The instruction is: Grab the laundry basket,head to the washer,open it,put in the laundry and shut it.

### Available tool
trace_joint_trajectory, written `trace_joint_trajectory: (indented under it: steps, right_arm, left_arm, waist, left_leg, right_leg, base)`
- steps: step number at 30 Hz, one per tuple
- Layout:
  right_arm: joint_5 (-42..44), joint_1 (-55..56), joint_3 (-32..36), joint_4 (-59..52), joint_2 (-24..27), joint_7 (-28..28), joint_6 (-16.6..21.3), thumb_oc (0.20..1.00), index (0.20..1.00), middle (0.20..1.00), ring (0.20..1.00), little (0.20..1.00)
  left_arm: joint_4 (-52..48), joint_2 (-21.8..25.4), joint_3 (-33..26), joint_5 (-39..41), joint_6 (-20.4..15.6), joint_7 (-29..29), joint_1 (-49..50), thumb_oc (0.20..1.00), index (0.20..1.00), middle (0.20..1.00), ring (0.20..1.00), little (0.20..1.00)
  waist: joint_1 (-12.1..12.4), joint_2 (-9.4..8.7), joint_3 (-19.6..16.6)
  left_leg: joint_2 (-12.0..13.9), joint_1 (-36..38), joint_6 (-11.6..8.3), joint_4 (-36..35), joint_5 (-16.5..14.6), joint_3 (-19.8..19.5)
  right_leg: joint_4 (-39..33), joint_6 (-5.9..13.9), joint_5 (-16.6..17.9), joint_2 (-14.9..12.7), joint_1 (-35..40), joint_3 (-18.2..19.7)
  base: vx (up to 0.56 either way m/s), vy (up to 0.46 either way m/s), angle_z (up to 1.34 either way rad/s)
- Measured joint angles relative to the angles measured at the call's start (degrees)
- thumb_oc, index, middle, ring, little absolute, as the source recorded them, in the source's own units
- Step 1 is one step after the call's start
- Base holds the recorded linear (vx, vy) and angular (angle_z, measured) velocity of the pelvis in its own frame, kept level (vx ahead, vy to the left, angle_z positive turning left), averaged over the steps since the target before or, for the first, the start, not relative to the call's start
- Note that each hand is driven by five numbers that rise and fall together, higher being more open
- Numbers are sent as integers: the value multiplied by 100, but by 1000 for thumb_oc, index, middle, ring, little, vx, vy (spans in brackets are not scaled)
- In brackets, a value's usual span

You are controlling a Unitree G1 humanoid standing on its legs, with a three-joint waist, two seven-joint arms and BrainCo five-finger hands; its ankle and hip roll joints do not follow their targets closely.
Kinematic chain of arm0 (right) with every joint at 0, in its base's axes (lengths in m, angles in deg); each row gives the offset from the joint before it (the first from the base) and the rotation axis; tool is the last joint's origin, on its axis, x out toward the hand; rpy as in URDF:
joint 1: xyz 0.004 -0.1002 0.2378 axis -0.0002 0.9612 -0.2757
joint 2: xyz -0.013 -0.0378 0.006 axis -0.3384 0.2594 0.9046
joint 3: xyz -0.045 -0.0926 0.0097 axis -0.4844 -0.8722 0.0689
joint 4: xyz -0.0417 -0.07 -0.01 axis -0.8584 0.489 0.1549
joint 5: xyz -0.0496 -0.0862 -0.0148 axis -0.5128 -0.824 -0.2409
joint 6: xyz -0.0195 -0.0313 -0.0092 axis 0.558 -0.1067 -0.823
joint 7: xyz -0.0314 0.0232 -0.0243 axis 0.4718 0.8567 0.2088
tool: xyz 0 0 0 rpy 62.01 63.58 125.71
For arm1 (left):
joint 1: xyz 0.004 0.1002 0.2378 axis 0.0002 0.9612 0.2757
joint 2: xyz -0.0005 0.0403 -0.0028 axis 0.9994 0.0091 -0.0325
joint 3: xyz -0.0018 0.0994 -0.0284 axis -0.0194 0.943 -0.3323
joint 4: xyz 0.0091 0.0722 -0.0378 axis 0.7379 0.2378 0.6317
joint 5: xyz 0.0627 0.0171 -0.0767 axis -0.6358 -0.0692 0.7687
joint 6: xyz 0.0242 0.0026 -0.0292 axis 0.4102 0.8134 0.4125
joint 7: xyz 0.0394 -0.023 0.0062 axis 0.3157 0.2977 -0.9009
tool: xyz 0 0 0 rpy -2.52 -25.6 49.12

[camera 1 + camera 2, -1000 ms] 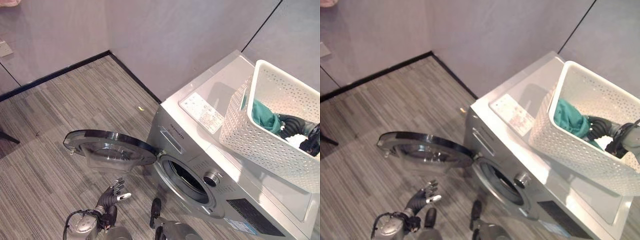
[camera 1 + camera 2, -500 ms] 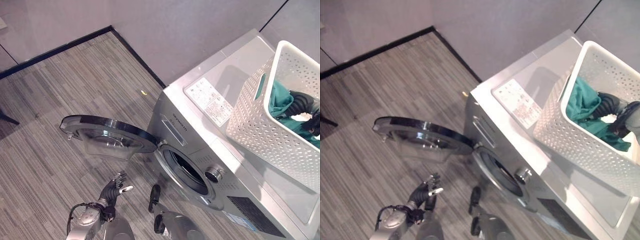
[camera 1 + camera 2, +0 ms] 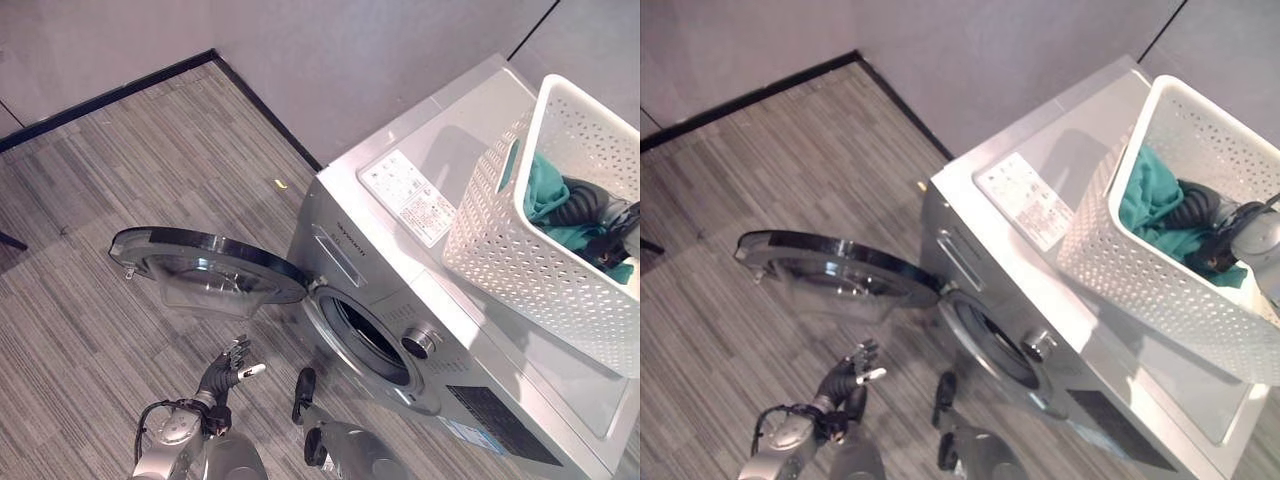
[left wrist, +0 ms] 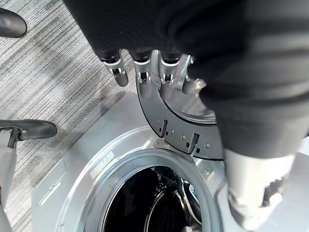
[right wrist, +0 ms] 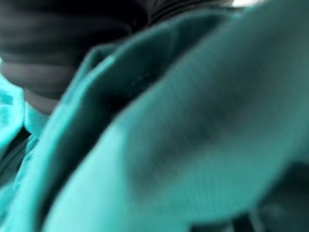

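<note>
White laundry basket (image 3: 520, 250) atop washer (image 3: 420, 300), door (image 3: 205, 268) open; right robot hand (image 3: 1230, 235) buried in teal laundry (image 3: 545, 195), grip unclear; left robot hand (image 3: 228, 372) relaxed.

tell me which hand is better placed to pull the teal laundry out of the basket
Right. The right hand is already down inside the white basket on the washer, against the teal laundry. The left hand hangs low by the open door.

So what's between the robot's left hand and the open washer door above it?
Only bare striped floor. In the left eye view the left hand hangs low with fingers relaxed, apart from the washer door, with nothing lying on the stretch between them.
</note>
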Motion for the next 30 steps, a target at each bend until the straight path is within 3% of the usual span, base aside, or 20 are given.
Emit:
trace_joint_trajectory:
  steps: [5, 16, 24, 30]
  right_arm:
    - [2, 96, 169, -16, -34, -192, 19, 200, 200, 200, 200, 200]
    - [-370, 37, 2030, -664, 124, -1335, 132, 200, 200, 200, 200, 200]
    - [-1533, -465, 2186, -746, 144, -2104, 102, 200, 200, 200, 200, 200]
    - [-2488, -1158, 2165, -135, 142, -2973, -82, 200, 200, 200, 200, 200]
  left_arm:
    - [1, 5, -175, -1, 3, -4, -3, 1000, 1000, 1000, 1000, 1000]
    - [215, -88, -484, -50, 136, 2, 71, 1000, 1000, 1000, 1000, 1000]
    - [227, -175, -566, -120, 239, 6, 140, 1000, 1000, 1000, 1000, 1000]
    - [233, -219, -536, -328, 302, -4, 246, 1000, 1000, 1000, 1000, 1000]
  waist:
    - [6, 24, -6]
    - [-8, 175, -107]
    - [12, 194, -474]
    - [25, 211, -787]
  left_leg:
    - [-3, 4, 1, 0, 1, 1]
    - [-14, 412, 70, -4, -65, 44]
    - [-21, 629, 96, -10, -105, 81]
    - [-79, 722, 97, -9, -111, 15]
  right_leg:
    - [1, -48, 33, 0, 1, 4]
    - [2, -110, 36, -2, 386, 72]
    - [1, -95, -54, -17, 617, 95]
    - [-1, -76, -84, -76, 731, 33]
  base:
    - [9, 1, -1]
    - [49, 13, -1]
    - [55, 39, 0]
    - [14, 44, 6]
